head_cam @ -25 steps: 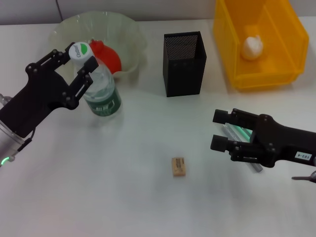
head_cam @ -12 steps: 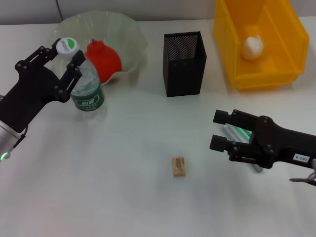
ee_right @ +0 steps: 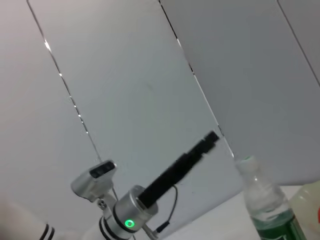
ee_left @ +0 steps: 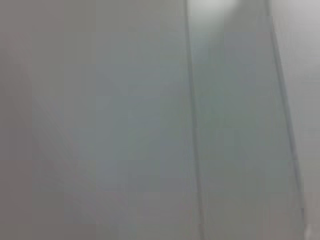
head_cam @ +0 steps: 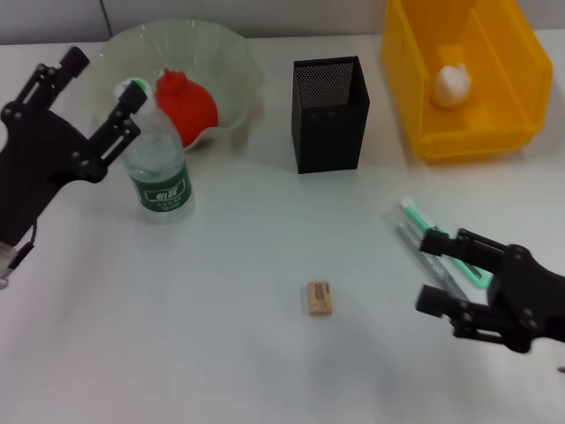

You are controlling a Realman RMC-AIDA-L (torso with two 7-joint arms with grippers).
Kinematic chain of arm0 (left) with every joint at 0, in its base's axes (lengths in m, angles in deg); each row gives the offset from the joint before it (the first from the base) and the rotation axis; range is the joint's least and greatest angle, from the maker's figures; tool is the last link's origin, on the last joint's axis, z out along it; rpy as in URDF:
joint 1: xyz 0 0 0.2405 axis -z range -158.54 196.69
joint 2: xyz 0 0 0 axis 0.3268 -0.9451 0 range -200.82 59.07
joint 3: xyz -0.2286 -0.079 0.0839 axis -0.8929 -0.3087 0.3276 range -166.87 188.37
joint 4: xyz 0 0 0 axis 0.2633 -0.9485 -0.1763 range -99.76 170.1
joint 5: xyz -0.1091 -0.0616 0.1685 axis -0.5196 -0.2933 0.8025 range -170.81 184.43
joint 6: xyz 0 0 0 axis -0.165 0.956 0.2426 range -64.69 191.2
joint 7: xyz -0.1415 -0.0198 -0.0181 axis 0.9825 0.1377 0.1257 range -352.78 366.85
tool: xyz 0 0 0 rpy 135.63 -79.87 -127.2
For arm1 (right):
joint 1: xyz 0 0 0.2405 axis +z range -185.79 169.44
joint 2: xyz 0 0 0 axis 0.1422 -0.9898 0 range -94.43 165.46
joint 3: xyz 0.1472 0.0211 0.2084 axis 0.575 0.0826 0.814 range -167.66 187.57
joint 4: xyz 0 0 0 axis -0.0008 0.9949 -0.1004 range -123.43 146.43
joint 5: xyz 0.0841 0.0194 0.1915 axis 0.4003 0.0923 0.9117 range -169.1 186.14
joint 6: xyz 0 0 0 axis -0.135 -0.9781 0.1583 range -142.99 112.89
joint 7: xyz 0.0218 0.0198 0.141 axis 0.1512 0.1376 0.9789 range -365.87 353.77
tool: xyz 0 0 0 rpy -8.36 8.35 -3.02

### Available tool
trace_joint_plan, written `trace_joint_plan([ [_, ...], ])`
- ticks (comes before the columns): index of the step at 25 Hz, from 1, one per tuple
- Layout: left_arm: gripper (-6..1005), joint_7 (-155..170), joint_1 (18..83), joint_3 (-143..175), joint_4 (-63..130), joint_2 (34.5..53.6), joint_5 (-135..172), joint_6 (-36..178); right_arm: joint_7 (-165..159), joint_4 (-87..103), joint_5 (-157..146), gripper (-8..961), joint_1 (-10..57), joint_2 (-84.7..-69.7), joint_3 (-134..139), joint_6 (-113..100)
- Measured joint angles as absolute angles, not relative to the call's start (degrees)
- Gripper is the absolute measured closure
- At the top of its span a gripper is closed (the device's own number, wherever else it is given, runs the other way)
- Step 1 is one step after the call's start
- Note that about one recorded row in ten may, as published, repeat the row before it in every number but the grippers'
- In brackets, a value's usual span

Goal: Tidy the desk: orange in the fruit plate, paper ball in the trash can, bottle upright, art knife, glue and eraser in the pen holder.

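Note:
The bottle (head_cam: 159,172) stands upright in front of the fruit plate (head_cam: 231,55); it also shows in the right wrist view (ee_right: 266,206). My left gripper (head_cam: 101,84) is open beside its cap, with one finger (head_cam: 126,110) close to the neck. The orange (head_cam: 187,104) lies in the plate. The paper ball (head_cam: 450,84) sits in the yellow trash can (head_cam: 494,132). The eraser (head_cam: 319,299) lies on the desk. A green stick (head_cam: 422,225) and a grey one (head_cam: 415,243) lie side by side; which is the art knife and which the glue I cannot tell. My right gripper (head_cam: 434,272) is open over their near ends.
The black mesh pen holder (head_cam: 328,115) stands at the back centre, between the plate and the trash can. The left wrist view shows only a grey wall. My left arm (ee_right: 150,192) shows in the right wrist view.
The left gripper has opened and let go of the bottle, which now stands upright. The right gripper has drawn back toward the near right, uncovering the green and grey sticks.

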State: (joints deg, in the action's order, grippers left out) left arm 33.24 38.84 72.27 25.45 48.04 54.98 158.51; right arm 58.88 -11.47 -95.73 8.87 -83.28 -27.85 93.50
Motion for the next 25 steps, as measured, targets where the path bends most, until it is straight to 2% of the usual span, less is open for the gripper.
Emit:
trace_joint_plan([
  [3,247,36.5,37.9,73.2,24.3,47.58,55.8,163.3,58.4,-12.1,-95.7,108,7.0,-82.89,-27.3,95.4],
  [5,249,39.0,37.0,75.0,21.6,46.62,58.7,165.1,58.4,-12.3,-95.7,108,5.8,-82.12,-26.8,96.7],
  [11,254,54.1,35.8,76.9,7.8,41.26,74.9,167.3,58.5,-13.4,-95.8,107,3.4,-79.69,-25.2,100.4],
  [14,256,63.2,37.3,75.8,3.4,39.71,83.3,166.8,61.0,-17.2,-96.2,107,3.0,-78.64,-25.0,101.5],
  [19,257,74.9,41.8,68.6,1.0,39.45,99.2,166.3,73.9,-32.4,-100.3,107,2.7,-78.12,-23.7,102.3],
  [25,256,78.2,43.5,67.7,-0.7,40.49,107.7,167.1,94.5,-58.2,-106.5,107,4.4,-79.06,-21.7,103.9],
])
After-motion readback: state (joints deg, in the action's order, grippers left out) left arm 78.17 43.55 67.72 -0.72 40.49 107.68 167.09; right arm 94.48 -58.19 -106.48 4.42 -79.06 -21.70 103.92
